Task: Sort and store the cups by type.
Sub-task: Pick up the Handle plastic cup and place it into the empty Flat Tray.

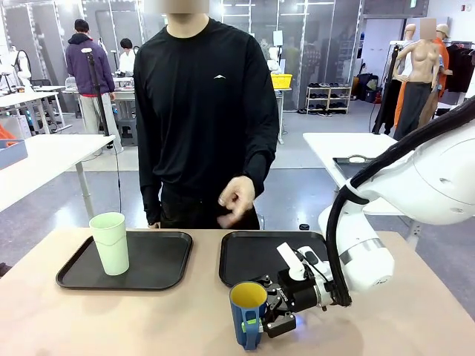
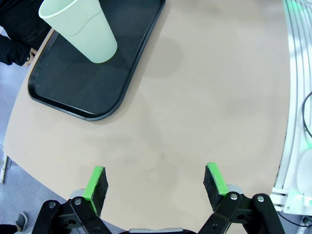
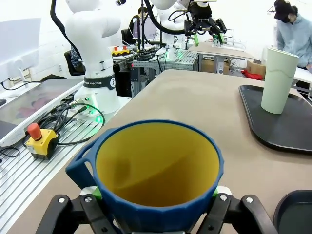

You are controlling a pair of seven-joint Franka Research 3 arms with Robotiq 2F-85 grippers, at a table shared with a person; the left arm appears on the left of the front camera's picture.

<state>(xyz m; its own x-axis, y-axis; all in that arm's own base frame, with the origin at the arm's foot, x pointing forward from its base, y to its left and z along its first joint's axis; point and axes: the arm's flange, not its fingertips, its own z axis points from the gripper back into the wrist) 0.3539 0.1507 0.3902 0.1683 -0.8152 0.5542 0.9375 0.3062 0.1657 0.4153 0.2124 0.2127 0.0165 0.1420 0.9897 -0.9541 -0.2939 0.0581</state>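
A dark blue mug (image 1: pixel 248 313) with a yellow inside stands near the table's front edge, in front of the right black tray (image 1: pixel 252 259). My right gripper (image 1: pixel 261 319) is shut on it from the right side. In the right wrist view the mug (image 3: pixel 158 168) sits between the fingers, its handle to the left. The pale mint-green tumbler (image 1: pixel 109 242) stands upright on the left black tray (image 1: pixel 159 263). My left gripper (image 2: pixel 155 183) hangs open above bare table, with the tumbler (image 2: pixel 80 29) and its tray (image 2: pixel 87 87) farther off.
A person in black stands at the far side, one hand (image 1: pixel 236 199) held above the right tray's far edge. A red emergency button (image 3: pixel 38 139) and cables lie beside the left arm's base (image 3: pixel 95 53). Bare tabletop (image 2: pixel 195 97) lies between the trays and the front edge.
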